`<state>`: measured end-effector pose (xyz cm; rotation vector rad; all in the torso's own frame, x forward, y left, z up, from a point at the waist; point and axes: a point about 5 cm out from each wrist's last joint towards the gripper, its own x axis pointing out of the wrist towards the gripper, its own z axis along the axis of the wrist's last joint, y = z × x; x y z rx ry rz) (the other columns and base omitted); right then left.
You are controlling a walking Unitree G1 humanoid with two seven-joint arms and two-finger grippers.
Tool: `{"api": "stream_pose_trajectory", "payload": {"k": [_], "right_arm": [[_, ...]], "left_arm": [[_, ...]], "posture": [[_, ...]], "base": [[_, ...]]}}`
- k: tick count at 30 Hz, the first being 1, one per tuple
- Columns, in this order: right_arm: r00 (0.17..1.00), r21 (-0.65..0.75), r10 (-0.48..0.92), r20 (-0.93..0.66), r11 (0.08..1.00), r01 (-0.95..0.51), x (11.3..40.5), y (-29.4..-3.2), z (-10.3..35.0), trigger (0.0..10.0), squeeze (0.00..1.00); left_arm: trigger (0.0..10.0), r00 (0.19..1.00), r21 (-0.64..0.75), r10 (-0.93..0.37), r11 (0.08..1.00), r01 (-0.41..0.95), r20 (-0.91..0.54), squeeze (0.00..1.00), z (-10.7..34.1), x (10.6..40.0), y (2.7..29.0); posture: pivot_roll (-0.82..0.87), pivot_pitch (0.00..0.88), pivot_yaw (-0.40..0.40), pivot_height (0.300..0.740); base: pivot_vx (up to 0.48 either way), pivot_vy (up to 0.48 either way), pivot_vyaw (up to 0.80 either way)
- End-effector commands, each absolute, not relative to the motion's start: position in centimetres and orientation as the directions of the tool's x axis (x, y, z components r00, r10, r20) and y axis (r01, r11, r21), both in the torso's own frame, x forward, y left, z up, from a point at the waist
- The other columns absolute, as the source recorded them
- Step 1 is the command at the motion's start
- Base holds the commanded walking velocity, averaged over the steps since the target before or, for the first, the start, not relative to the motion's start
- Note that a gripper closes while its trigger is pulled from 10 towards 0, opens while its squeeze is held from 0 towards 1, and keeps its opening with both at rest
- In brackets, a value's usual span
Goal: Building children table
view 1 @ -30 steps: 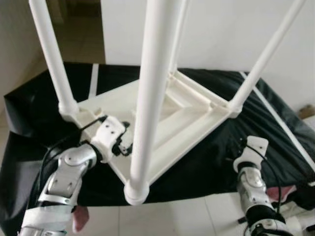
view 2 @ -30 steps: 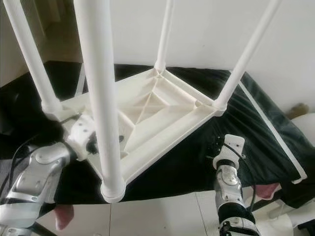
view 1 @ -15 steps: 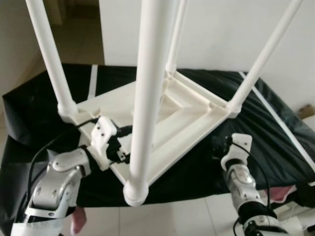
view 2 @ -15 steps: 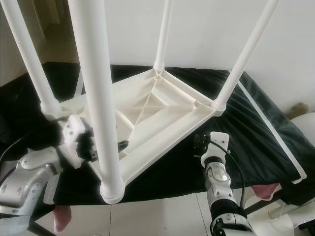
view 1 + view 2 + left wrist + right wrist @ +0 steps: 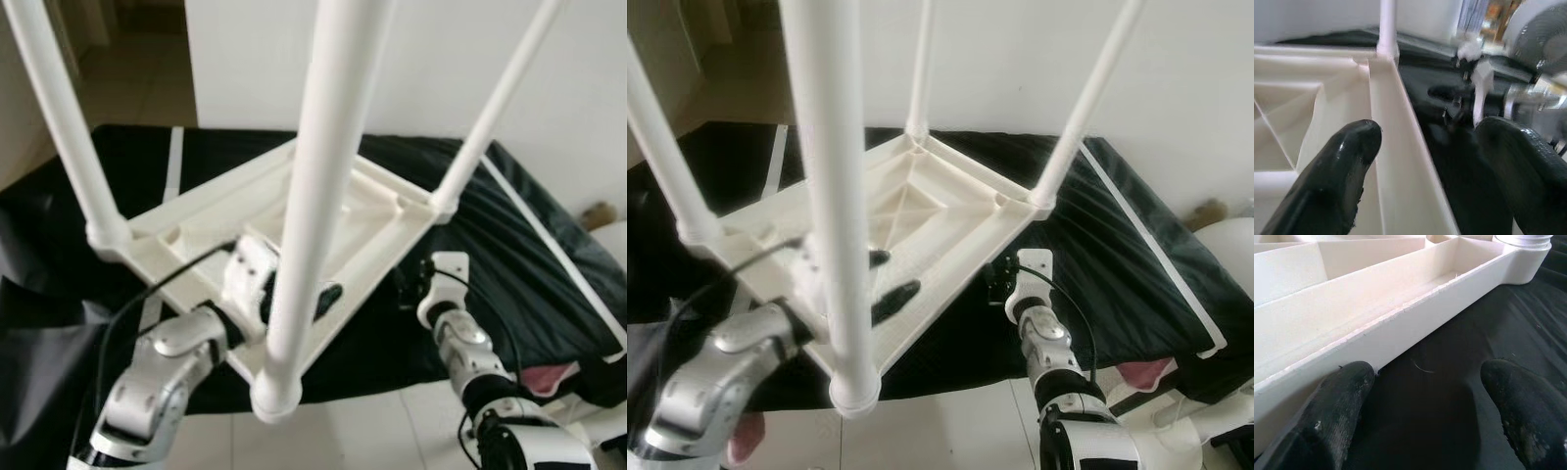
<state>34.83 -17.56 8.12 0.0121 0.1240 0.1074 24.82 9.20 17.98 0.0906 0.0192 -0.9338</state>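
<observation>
Now the left pincer (image 5: 884, 282) has come farther in over the rim of the upturned children's table (image 5: 196, 211); a second ago it was already over that edge. Its fingers (image 5: 1339, 166) are spread, one inside the frame, the other outside over the black sheet (image 5: 549, 264). The right pincer (image 5: 1420, 416) has moved closer too, its fingers apart, one touching the table's side wall, the other on the sheet.

The white plastic table lies top-down on the sheet, ribbed underside showing, with four round legs (image 5: 323, 186) standing up from the corner sockets. The near corner juts just past the sheet's front edge, above pale floor tiles (image 5: 372, 431). Behind the table is a white wall (image 5: 1019, 59), with open sheet between them and to the table's right.
</observation>
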Motion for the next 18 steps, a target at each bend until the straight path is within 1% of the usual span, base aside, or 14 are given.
{"api": "stream_pose_trajectory", "payload": {"k": [1,2,3,5,7,8,10,11,12,15,18], "right_arm": [[0.978,0.017,0.167,-0.126,0.986,-0.166,35.4,-16.5,8.6,10.0,0.0],[0.978,0.017,0.167,-0.126,0.986,-0.166,35.4,-16.5,8.6,10.0,0.0],[0.977,0.01,0.173,-0.127,0.985,-0.173,35.9,-16.4,9.1,10.0,0.0],[0.977,0.01,0.173,-0.127,0.985,-0.173,35.9,-16.4,9.1,10.0,0.0],[0.977,-0.002,0.169,-0.128,0.985,-0.171,36.5,-16.4,9.7,10.0,0.0],[0.977,-0.002,0.169,-0.128,0.985,-0.171,36.5,-16.4,9.7,10.0,0.0],[0.983,0.006,0.133,-0.126,0.991,-0.134,36.7,-16.9,10.0,10.0,0.0],[0.986,0.013,0.116,-0.118,0.993,-0.115,36.6,-17.3,9.9,10.0,0.0],[0.986,0.013,0.116,-0.118,0.993,-0.115,36.6,-17.3,9.9,10.0,0.0],[0.992,0.027,0.082,-0.096,0.996,-0.08,35.9,-18.5,9.5,10.0,0.0],[0.994,0.028,0.066,-0.084,0.998,-0.063,35.6,-19.1,9.3,10.0,0.0]], "left_arm": [[10.0,0.648,0.083,-0.757,0.642,0.762,-0.089,0.0,17.8,25.0,8.7],[10.0,0.648,0.083,-0.757,0.642,0.762,-0.089,0.0,17.8,25.0,8.7],[10.0,0.661,0.074,-0.746,0.657,0.75,-0.077,0.0,18.3,25.0,8.1],[10.0,0.661,0.074,-0.746,0.657,0.75,-0.077,0.0,18.3,25.0,8.1],[10.0,0.676,0.061,-0.735,0.674,0.737,-0.051,0.0,18.9,25.0,7.0],[10.0,0.676,0.061,-0.735,0.674,0.737,-0.051,0.0,18.9,25.0,7.0],[10.0,0.689,0.07,-0.723,0.686,0.724,-0.043,0.0,19.2,25.2,6.6],[10.0,0.707,0.071,-0.706,0.703,0.707,-0.045,0.0,19.2,25.5,6.9],[10.0,0.707,0.071,-0.706,0.703,0.707,-0.045,0.0,19.2,25.5,6.9],[10.0,0.735,0.109,-0.675,0.727,0.678,-0.067,0.0,18.9,26.2,8.5],[10.0,0.748,0.136,-0.658,0.736,0.664,-0.086,0.0,18.6,26.7,9.4]], "posture": [[0.18,0.0,-0.124,0.74],[0.18,0.0,-0.124,0.74],[0.19,0.0,-0.124,0.74],[0.19,0.0,-0.124,0.74],[0.19,0.0,-0.128,0.74],[0.19,0.0,-0.128,0.74],[0.19,0.0,-0.128,0.74],[0.19,0.0,-0.129,0.74],[0.19,0.0,-0.129,0.74],[0.19,0.0,-0.129,0.74],[0.19,0.0,-0.125,0.74]], "base": [[0.0,0.0,0.0],[0.0,0.0,0.0],[0.0,0.0,0.0],[0.0,0.0,0.0],[0.0,0.0,0.0],[0.0,0.0,0.0],[0.0,0.0,0.0],[0.0,0.0,0.0],[0.0,0.0,0.0],[0.0,0.0,0.0],[0.0,0.0,0.0]]}}
